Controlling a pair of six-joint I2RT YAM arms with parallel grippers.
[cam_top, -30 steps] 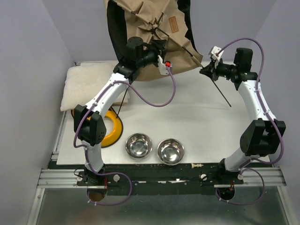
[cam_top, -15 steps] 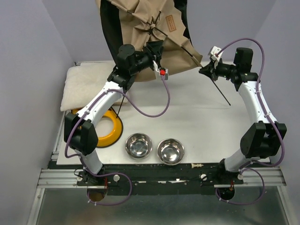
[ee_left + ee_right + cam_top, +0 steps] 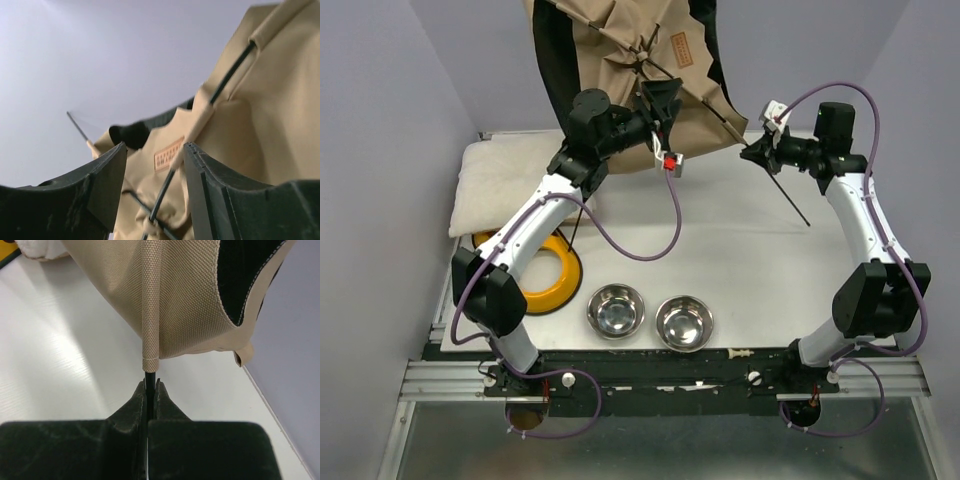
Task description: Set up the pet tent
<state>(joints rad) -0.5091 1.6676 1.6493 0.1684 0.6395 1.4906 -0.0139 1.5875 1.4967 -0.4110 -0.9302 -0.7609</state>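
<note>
The pet tent (image 3: 620, 70) is tan fabric with black trim, held up off the table at the back, its brown label patch (image 3: 681, 50) facing the camera. Thin black poles cross near its middle. My left gripper (image 3: 656, 100) is open, just below the crossing; in the left wrist view (image 3: 155, 150) a black pole (image 3: 167, 187) and the label (image 3: 169, 153) show between its fingers. My right gripper (image 3: 753, 152) is shut on a pole end (image 3: 790, 200); in the right wrist view (image 3: 150, 386) the pole leaves a tan sleeve (image 3: 150, 315). The pompom is out of view.
A cream fluffy cushion (image 3: 510, 180) lies at the back left. A yellow ring (image 3: 558, 272) lies in front of it. Two steel bowls (image 3: 616, 309) (image 3: 684, 322) stand near the front edge of the white table (image 3: 740, 260). The back wall is close behind the tent.
My left gripper has risen a little, still just under the pole crossing. The tent has shifted left and up. The right gripper has barely moved.
</note>
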